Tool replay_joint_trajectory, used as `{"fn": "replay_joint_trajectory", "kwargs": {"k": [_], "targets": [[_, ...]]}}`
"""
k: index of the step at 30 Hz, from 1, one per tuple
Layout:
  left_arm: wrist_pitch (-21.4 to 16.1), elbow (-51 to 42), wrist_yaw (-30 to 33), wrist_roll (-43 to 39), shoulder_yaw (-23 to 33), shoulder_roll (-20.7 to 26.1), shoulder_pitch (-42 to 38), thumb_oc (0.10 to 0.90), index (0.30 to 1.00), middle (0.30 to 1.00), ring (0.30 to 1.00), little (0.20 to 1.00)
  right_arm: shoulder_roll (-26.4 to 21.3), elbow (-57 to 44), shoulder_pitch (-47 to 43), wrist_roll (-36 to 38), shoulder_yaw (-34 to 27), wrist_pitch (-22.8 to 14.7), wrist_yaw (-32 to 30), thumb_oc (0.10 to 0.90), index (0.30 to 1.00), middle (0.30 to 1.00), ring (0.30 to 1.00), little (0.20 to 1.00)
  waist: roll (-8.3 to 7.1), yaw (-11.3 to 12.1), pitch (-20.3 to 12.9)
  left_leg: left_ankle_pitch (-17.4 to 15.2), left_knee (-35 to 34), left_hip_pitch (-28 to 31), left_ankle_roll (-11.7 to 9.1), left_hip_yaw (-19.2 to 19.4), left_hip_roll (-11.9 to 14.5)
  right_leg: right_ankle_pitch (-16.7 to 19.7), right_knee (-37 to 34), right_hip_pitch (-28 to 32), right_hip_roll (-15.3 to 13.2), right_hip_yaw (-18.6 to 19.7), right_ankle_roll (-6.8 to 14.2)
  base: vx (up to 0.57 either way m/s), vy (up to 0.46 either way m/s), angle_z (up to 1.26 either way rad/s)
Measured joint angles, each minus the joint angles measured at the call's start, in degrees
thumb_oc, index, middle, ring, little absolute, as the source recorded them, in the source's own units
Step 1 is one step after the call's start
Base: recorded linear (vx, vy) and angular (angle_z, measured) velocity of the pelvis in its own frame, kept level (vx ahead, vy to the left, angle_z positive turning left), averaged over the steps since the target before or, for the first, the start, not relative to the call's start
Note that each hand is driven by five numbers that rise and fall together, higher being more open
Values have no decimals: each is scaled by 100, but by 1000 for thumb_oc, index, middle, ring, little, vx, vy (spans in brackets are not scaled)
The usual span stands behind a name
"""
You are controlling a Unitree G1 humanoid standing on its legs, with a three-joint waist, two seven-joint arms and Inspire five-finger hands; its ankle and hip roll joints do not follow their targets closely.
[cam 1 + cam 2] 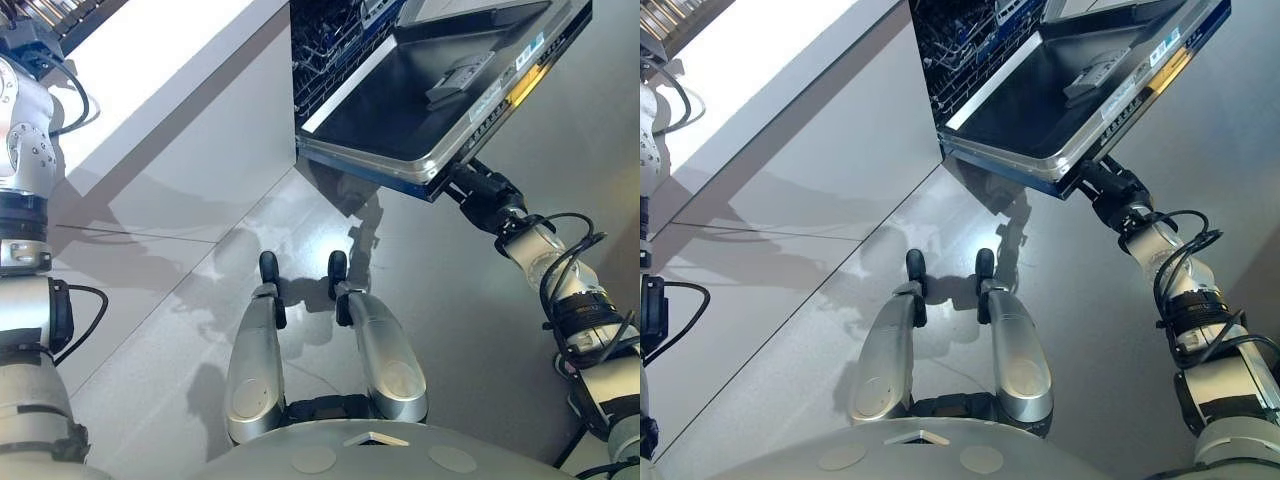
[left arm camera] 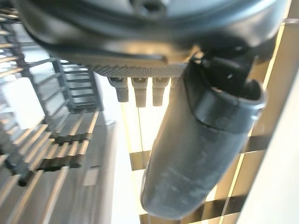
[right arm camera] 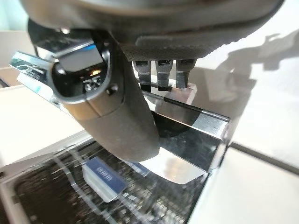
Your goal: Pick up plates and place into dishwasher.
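The dishwasher stands open at the far right, its door (image 1: 400,100) lowered and its dark wire rack (image 1: 330,45) showing inside. My right hand (image 1: 482,192) reaches up to the door's outer corner; in the right wrist view its fingers (image 3: 159,74) lie straight against the door's shiny edge (image 3: 187,116), and the thumb hangs over the inner side. My left hand (image 2: 201,154) is raised at the far left over a dish rack (image 2: 51,98) on the counter. Its fingers are straight and it holds nothing.
A white counter (image 1: 170,70) with pale cabinet fronts runs along the left. A small blue-and-white block (image 3: 105,179) sits in the dishwasher's rack. Grey floor (image 1: 470,330) lies open below the door.
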Motion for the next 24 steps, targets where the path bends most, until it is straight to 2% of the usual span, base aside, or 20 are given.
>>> {"fn": "replay_joint_trajectory", "kwargs": {"k": [1,2,3,5,9,12,14,18,19,21,22,24], "targets": [[-112,-7,26,-1,11,13,-3,800,900,900,900,900,11,4,-108,201,-117,-109,-24,800,900,900,900,900,0,-9,9,-38,131,-21,-64,149,-10,54,-253,37,-22,-62,-314,62,19,29],[-122,12,74,-4,7,7,-2,800,900,900,900,900,99,5,-214,499,-244,-200,-100,800,900,900,900,900,5,31,7,-51,424,42,-62,405,-29,195,-299,56,-80,-189,-384,75,13,-8],[-127,16,85,-5,17,15,-13,800,900,900,900,900,221,4,-299,864,-268,-357,-108,800,900,900,900,900,8,118,8,80,327,117,89,320,-64,234,-287,68,-55,-209,-346,73,6,-22],[-123,58,41,-8,1,6,-9,800,900,900,900,900,378,-21,-435,1453,-277,-534,-108,800,900,900,900,900,8,136,8,251,183,255,127,261,-94,251,-360,197,-35,-201,-333,63,-2,-5],[-120,59,46,-9,7,6,-9,800,900,900,900,900,453,-316,-644,2165,-277,-747,-100,800,900,900,900,900,8,234,8,362,21,484,165,276,-95,268,-529,463,-28,-238,-362,61,-7,9],[-109,59,45,-9,16,7,-8,800,900,900,900,900,458,-746,-812,2439,-279,-921,106,800,900,900,900,900,8,297,8,381,-59,569,195,267,-120,258,-622,561,-22,-200,-346,77,-8,10],[-87,59,8,-9,15,5,2,800,900,900,900,900,524,-1150,-1023,2606,-392,-1073,460,800,900,900,900,900,9,350,9,470,-121,634,320,262,-143,257,-626,588,-27,-196,-345,105,-2,8],[34,58,-110,-6,10,-74,103,800,900,900,900,900,674,-2193,-1802,2712,-687,-1558,922,800,900,900,900,900,6,361,9,488,-391,1111,341,243,-194,215,-799,1035,-24,-158,-283,76,12,13],[33,58,-132,-5,12,-79,117,800,900,900,900,900,674,-2429,-2177,2518,-754,-1903,876,800,900,900,900,900,5,383,8,459,-464,1218,297,234,-199,196,-940,1187,-22,-88,-256,47,38,13],[33,51,-147,-4,13,-78,127,800,900,900,900,900,666,-2531,-2847,1426,-1034,-2422,534,800,900,900,900,900,-16,445,-7,458,-488,1322,293,221,-222,198,-1013,1315,5,2,-252,31,57,10],[33,51,-147,-4,15,-77,144,800,900,900,900,900,662,-2535,-3058,924,-1226,-2543,312,800,900,900,900,900,-39,463,-27,456,-489,1353,291,217,-221,196,-1019,1348,9,27,-248,6,62,6],[31,49,-147,-4,34,-77,228,800,900,900,900,900,484,-2414,-3251,-340,-1509,-2511,-93,800,900,900,900,900,-96,509,-78,459,-527,1429,295,225,-232,192,-1059,1418,17,129,-238,-26,60,1]]}}
